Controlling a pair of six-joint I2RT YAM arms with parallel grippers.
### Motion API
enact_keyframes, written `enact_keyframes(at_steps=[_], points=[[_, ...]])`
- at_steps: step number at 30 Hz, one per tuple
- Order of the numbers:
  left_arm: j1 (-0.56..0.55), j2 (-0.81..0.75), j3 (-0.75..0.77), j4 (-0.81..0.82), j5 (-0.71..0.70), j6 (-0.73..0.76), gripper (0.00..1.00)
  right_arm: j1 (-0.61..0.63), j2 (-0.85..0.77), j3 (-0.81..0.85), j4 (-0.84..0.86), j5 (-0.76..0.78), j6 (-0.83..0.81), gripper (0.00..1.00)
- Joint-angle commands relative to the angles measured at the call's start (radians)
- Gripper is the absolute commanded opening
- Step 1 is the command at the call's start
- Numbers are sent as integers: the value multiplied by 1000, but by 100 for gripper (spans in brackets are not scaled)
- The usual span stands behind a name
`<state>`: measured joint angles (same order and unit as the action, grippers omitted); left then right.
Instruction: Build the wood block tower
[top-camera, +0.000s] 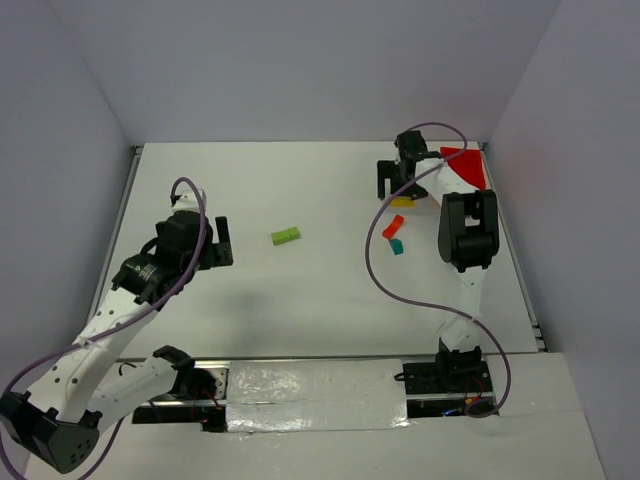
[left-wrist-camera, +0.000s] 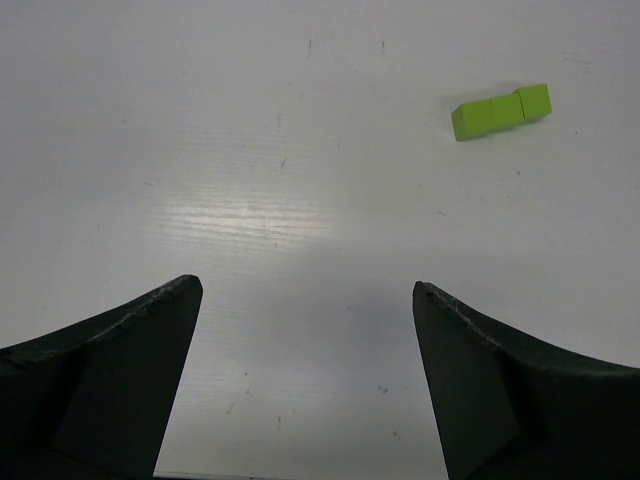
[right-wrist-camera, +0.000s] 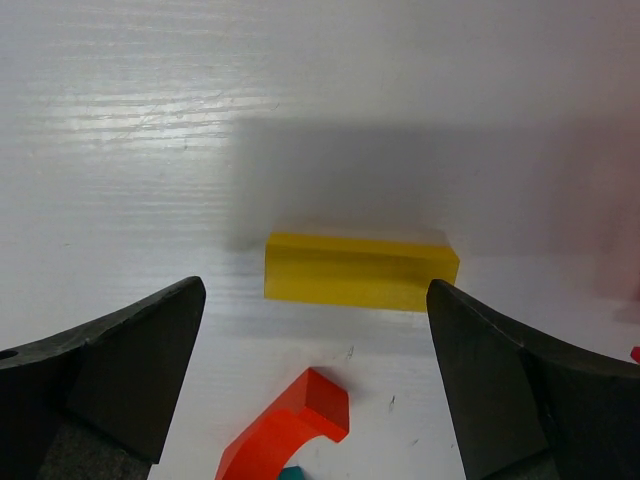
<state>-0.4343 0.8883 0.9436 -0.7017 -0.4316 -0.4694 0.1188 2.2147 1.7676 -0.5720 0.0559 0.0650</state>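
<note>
White table (top-camera: 300, 300), green bar (top-camera: 286, 236) alone, red piece (top-camera: 392, 228) beside teal wedge (top-camera: 397, 246).

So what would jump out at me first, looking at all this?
Probably the little coloured blocks on the white table: a green bar lying alone near the middle, and a yellow block, a red curved piece and a teal bit clustered toward the far right, nothing stacked. The right gripper hangs wide open by the yellow block, while the left gripper, also open, faces the green bar from a distance.
</note>
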Motion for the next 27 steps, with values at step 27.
enact_keyframes(at_steps=[27], points=[[3, 3, 1, 33, 14, 28, 99, -33, 11, 39, -28, -2, 99, 100]])
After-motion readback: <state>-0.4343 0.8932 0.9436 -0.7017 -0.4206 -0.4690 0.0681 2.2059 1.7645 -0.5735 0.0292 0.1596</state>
